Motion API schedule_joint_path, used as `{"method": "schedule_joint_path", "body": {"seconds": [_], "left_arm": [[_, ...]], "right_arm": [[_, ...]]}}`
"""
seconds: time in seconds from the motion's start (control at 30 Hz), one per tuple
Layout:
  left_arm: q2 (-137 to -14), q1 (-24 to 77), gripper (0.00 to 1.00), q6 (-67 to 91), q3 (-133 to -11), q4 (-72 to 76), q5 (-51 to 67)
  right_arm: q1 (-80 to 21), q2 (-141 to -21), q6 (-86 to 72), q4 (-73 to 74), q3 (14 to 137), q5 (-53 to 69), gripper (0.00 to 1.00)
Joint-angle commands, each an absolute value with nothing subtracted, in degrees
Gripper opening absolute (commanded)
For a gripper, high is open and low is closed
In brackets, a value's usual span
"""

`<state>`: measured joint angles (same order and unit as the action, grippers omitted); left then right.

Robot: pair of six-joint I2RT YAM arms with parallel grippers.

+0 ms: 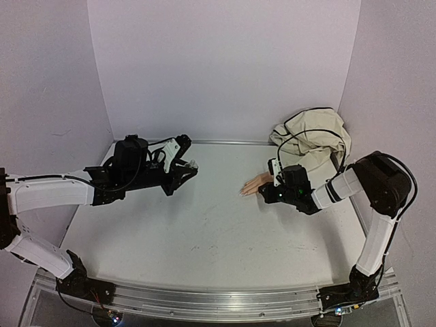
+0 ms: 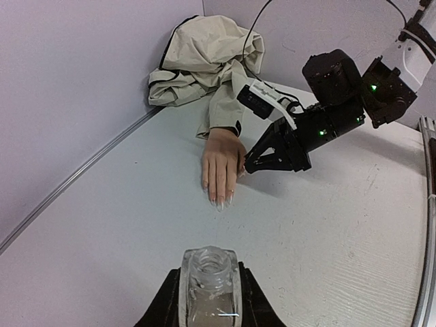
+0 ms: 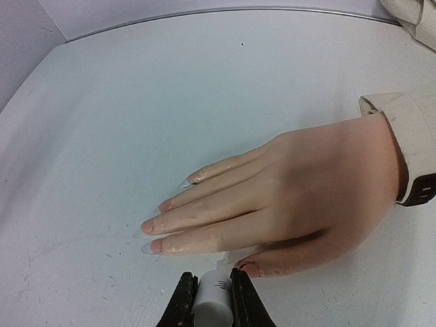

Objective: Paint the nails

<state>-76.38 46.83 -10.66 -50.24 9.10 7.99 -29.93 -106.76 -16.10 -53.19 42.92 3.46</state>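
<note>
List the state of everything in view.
Left claw: shut on uncapped glass bottle.
Right claw: shut on white brush cap, beside thumb.
Mannequin hand: flat, palm down.
Nails: long, pale tips.
Jacket: crumpled in far corner.

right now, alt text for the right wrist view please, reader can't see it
A peach mannequin hand lies palm down on a white table, fingers pointing left, its nails long and pale. At the bottom edge the right gripper is shut on a small white cylinder whose tip sits by the thumb. A beige sleeve with a dark band covers the wrist.
</note>
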Motion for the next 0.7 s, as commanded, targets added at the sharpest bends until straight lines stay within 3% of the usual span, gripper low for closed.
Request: {"method": "schedule_joint_path", "body": {"seconds": [0.0, 0.67], "left_arm": [[-74.2, 47.0, 0.00, -11.3, -51.8, 12.4, 8.4], [-74.1, 47.0, 0.00, -11.2, -51.9, 12.4, 8.6]], "right_arm": [[-30.1, -106.5, -15.6, -54.6, 44.4, 5.7, 0.00], [-30.4, -101.4, -17.0, -57.7, 39.4, -2.4, 0.00]]}}
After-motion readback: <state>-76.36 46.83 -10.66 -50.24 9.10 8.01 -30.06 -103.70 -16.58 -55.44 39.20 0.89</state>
